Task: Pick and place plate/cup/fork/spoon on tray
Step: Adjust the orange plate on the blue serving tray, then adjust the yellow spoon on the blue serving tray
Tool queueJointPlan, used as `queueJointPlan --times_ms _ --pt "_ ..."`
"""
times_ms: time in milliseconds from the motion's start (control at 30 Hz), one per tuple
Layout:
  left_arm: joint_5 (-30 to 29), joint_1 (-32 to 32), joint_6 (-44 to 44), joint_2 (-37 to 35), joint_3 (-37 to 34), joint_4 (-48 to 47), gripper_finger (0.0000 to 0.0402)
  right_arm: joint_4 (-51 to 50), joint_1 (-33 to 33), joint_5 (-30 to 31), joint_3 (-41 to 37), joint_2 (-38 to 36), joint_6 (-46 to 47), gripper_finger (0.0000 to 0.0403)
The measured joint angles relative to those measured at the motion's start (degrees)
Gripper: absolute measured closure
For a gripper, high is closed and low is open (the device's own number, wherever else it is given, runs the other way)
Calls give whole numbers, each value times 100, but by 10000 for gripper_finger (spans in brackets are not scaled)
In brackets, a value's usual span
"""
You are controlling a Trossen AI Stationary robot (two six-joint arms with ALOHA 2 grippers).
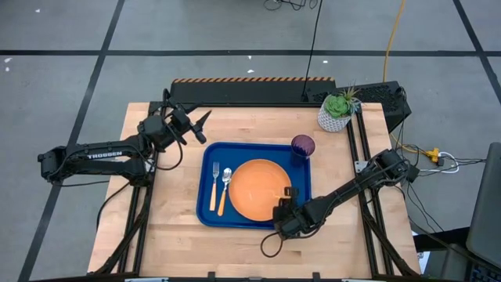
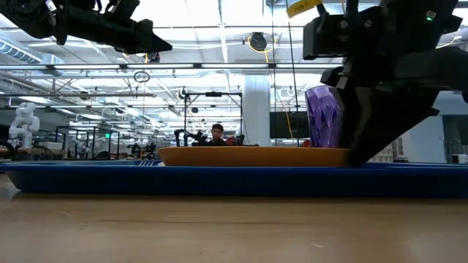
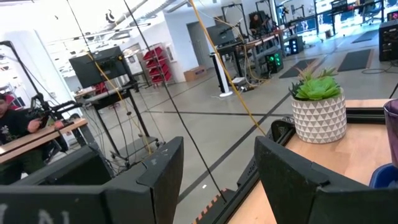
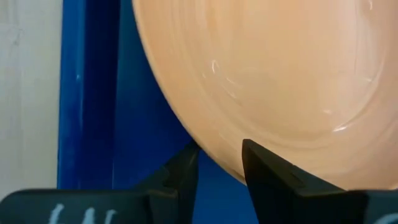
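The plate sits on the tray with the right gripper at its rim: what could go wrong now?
1. The right gripper straddles the rim of the orange plate; pulling away without opening wider could drag it toward the tray's edge.
2. A swing back could knock the purple cup off the blue tray.

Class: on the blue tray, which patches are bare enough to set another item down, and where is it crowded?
Bare: the tray corner beside the cup, above the fork and spoon. Crowded: the plate side, where the right gripper straddles its rim.
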Motion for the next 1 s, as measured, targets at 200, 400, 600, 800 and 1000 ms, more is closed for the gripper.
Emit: queueJointPlan --times_ms 200,400,600,800,1000 --pt "2 0 -2 0 0 0 202 -293 6 -7 0 -4 315 289" --pt "1 0 -10 0 1 0 202 -133 8 -4 0 -4 356 289" --pt "2 0 -15 0 2 0 202 -40 32 -14 0 -208 352 289" --pt "2 0 -6 0 2 0 202 -48 86 166 0 -605 363 289" --pt "2 0 -7 0 2 1 202 561 86 176 0 -815 331 289"
